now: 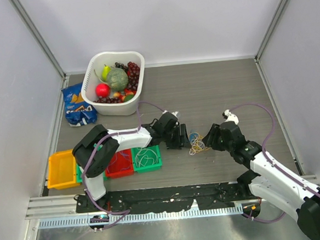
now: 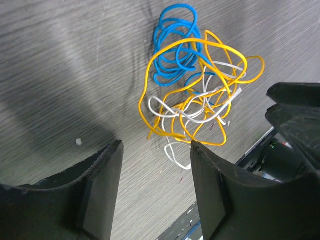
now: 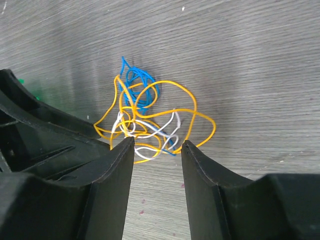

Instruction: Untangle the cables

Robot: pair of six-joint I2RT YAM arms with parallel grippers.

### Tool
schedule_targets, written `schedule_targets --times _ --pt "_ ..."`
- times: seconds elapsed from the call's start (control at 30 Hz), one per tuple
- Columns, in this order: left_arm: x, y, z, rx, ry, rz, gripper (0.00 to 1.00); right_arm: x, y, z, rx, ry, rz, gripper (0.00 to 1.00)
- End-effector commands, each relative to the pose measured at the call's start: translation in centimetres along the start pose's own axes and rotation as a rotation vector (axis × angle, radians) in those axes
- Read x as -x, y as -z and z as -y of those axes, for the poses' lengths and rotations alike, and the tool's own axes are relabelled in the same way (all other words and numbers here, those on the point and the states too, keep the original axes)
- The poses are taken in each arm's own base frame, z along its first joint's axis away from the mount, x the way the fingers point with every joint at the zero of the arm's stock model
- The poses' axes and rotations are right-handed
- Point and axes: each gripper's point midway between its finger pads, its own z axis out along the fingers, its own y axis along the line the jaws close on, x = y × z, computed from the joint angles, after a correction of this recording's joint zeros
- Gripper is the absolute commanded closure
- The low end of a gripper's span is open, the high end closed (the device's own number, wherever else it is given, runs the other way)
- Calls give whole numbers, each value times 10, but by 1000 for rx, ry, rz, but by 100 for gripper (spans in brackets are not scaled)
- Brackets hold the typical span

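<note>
The cables (image 1: 195, 143) lie in one tangled clump of thin blue, yellow-orange and white wires on the table between my two grippers. In the left wrist view the clump (image 2: 195, 95) lies just beyond my open left gripper (image 2: 156, 147); a white loop reaches toward the right finger. In the right wrist view the clump (image 3: 150, 120) lies just past the tips of my open right gripper (image 3: 158, 144). In the top view the left gripper (image 1: 182, 136) is left of the clump and the right gripper (image 1: 207, 138) is right of it. Neither holds a wire.
A white basin (image 1: 100, 106) of toy fruit stands at the back left with a blue snack bag (image 1: 77, 105) beside it. Yellow (image 1: 61, 169), red (image 1: 119, 162) and green (image 1: 147, 157) bins sit at the front left. The green bin holds some wire.
</note>
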Motion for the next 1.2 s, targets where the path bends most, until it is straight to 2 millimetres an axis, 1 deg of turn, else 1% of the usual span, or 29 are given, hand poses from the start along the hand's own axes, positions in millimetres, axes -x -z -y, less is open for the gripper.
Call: schedule_targets --times 0.0,0.07,0.13,0.27,0.37,0.4,0.43,0.5,0.57,0.6,0.63,0.67,0.7,0.73,0.8,0.83,0.97,1.0,1.03,1.07,1.1,1.13,1.17 --pt "13 -11 5 -25 10 73 38 13 2 -17 75 7 41 52" --pt "15 -15 -1 -7 23 84 38 10 1 -18 78 8 26 52" --pt "19 -16 -2 -8 34 94 38 7 0 -19 89 2 12 53" --pt "26 -18 1 -27 35 123 37 3 -1 -22 108 4 -1 53" --pt "29 -17 9 -58 29 137 38 2 -2 -21 106 4 -4 53" --pt "31 -16 11 -71 27 148 43 -3 0 -25 130 5 -31 53" --pt "31 -17 10 -72 30 150 51 -4 0 -25 133 5 -33 53" --pt "34 -17 10 -66 30 152 72 -5 0 -26 137 2 -39 54" --pt "35 -15 11 -61 17 151 85 -6 0 -28 148 11 -48 54" --pt "37 -12 13 -62 7 156 90 -7 0 -32 171 14 -57 54" --pt "36 -9 15 -64 -3 153 92 -9 0 -34 186 33 -66 54" --pt "37 -4 17 -71 -13 156 93 -11 2 -45 244 44 -83 53" --pt "38 3 22 -85 -24 162 94 -16 1 -46 261 50 -104 50" --pt "38 8 25 -92 -36 165 95 -19 3 -55 307 61 -114 50" --pt "37 21 36 -126 -60 166 98 -25 1 -60 325 68 -137 48" --pt "36 25 37 -131 -65 162 100 -27 -1 -61 322 75 -139 47" --pt "28 43 53 -200 -79 137 100 -25 -10 -57 283 67 -130 47" --pt "26 47 56 -212 -82 135 100 -28 -13 -54 268 64 -143 49" --pt "24 53 62 -230 -90 136 100 -27 -15 -56 269 60 -137 50" --pt "23 59 68 -252 -100 136 100 -29 -18 -53 253 53 -147 53" --pt "20 65 72 -268 -110 130 100 -26 -22 -48 217 49 -132 57" --pt "20 74 78 -288 -125 136 100 -22 -26 -35 134 45 -113 59" --pt "20 84 84 -304 -147 142 100 -18 -27 -29 97 40 -99 63"
